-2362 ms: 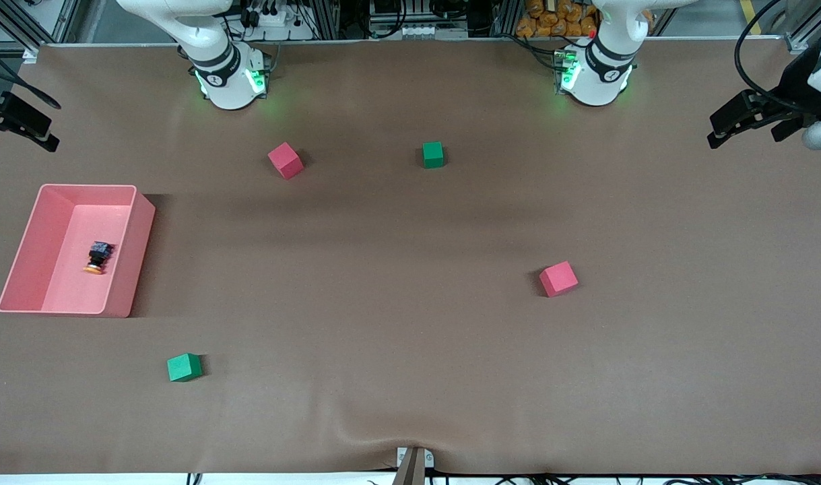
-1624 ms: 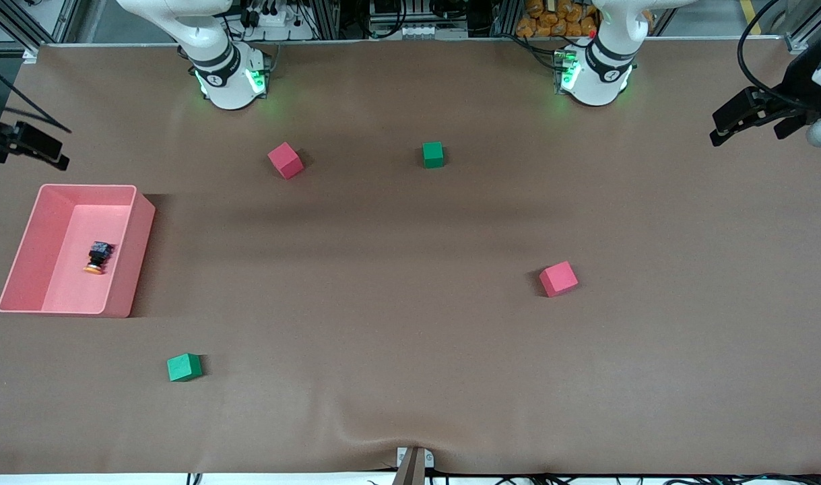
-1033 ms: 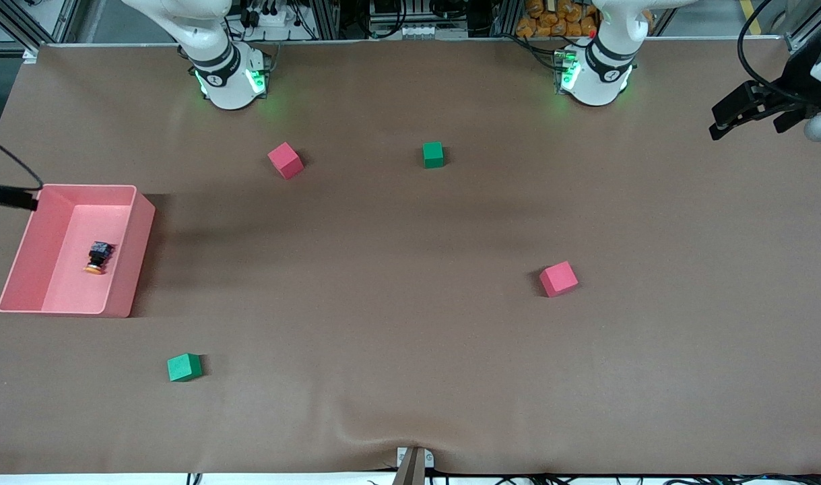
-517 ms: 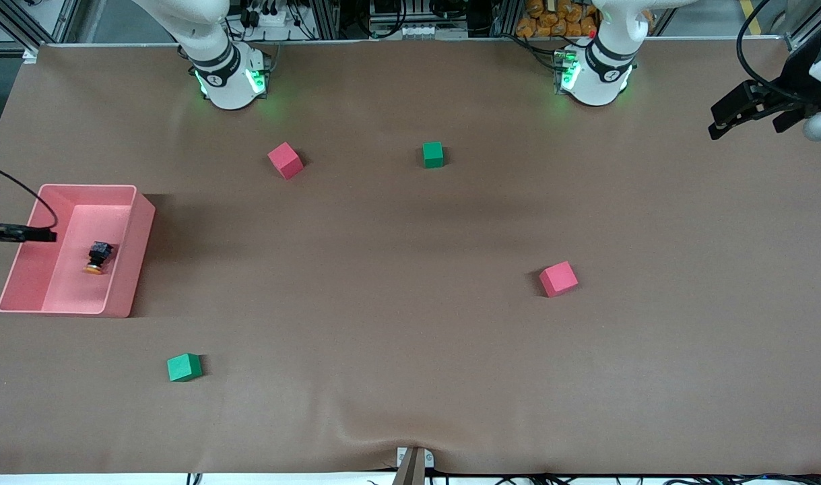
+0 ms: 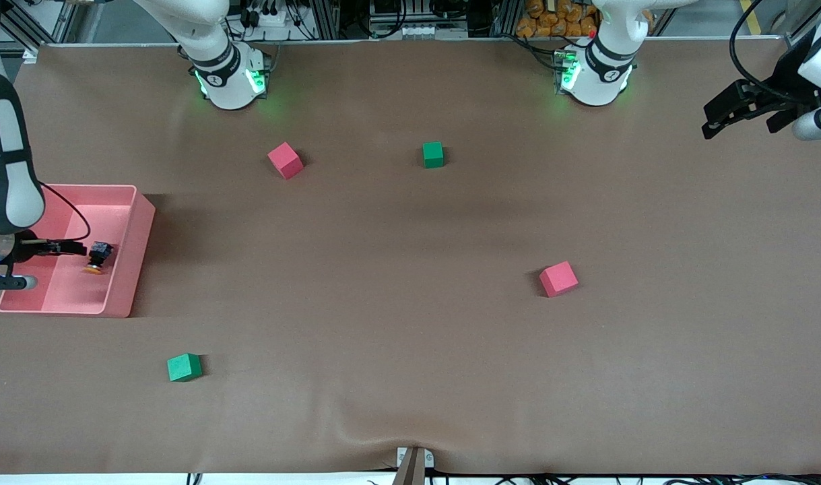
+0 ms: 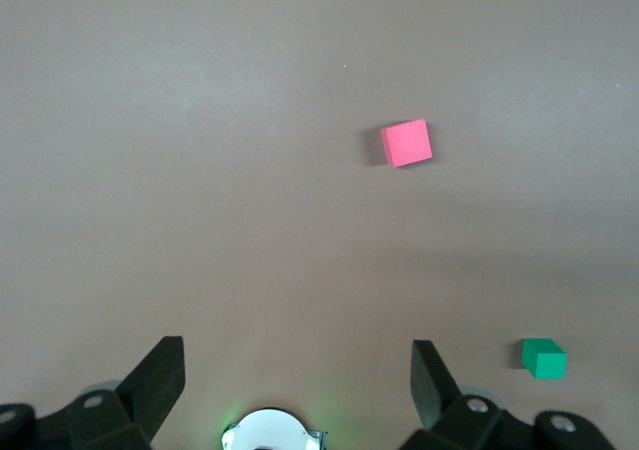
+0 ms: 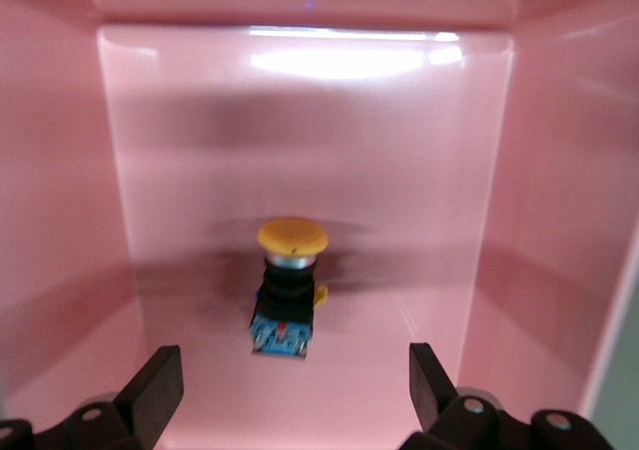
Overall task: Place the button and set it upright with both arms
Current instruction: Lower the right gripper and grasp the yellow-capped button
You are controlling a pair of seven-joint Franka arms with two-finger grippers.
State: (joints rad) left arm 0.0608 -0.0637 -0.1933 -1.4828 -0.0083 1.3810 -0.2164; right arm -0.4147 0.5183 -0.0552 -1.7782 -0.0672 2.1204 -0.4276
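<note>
The button (image 5: pixel 97 258) lay on its side on the floor of the pink bin (image 5: pixel 138 232) at the right arm's end of the table, its orange cap pointing toward the front camera and its dark body with blue terminals pointing away from it. The right gripper (image 5: pixel 65 248) hung over the bin, its fingertips just beside the button's dark end at roughly nine o'clock of it in the front view; in the right wrist view the right gripper (image 7: pixel 290 395) stood wide open with nothing held, the button (image 7: pixel 289 285) lying between the lines of its two fingers. The left gripper (image 5: pixel 727 111) waited in the air over the left arm's end of the table, and in the left wrist view it (image 6: pixel 298 382) was likewise spread wide and empty. On the brown table (image 5: pixel 410 323) sat four cubes: a red cube (image 5: pixel 285 160) at eleven o'clock from the table's middle, a green cube (image 5: pixel 433 154) near twelve, another red cube (image 5: pixel 558 278) at about four, and a second green cube (image 5: pixel 184 367) near eight.
</note>
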